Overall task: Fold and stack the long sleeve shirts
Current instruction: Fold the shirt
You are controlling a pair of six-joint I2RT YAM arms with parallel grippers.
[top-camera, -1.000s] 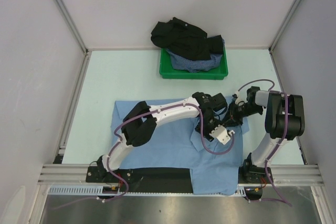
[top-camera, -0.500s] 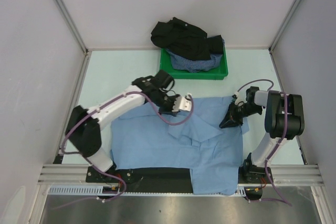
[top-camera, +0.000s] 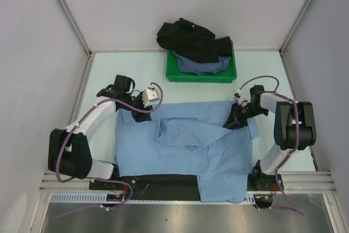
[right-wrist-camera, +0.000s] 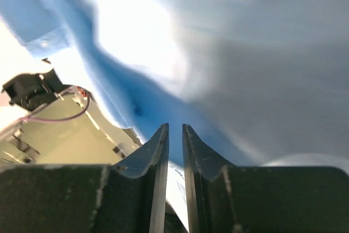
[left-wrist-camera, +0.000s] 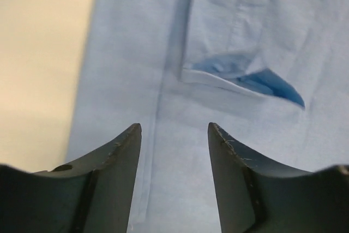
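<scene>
The light blue long sleeve shirt lies spread flat on the table, with a fold across its middle. My left gripper hovers over its far left corner. In the left wrist view its jaws stand open above the blue cloth with nothing between them. My right gripper sits at the shirt's far right part, and the cloth rises in a ridge toward it. In the right wrist view its jaws are nearly together, pinching blue cloth. The black shirt and the checked shirt lie crumpled in the tray.
A green tray stands at the back centre, against the wall. Metal frame posts run along both side walls. The shirt's near hem hangs over the black strip at the table's front edge, between the arm bases.
My left arm swept from beside the right gripper across to the shirt's far left corner, drawing the cloth out flat, and its jaws have opened. The right gripper rose slightly, staying nearly in place.
</scene>
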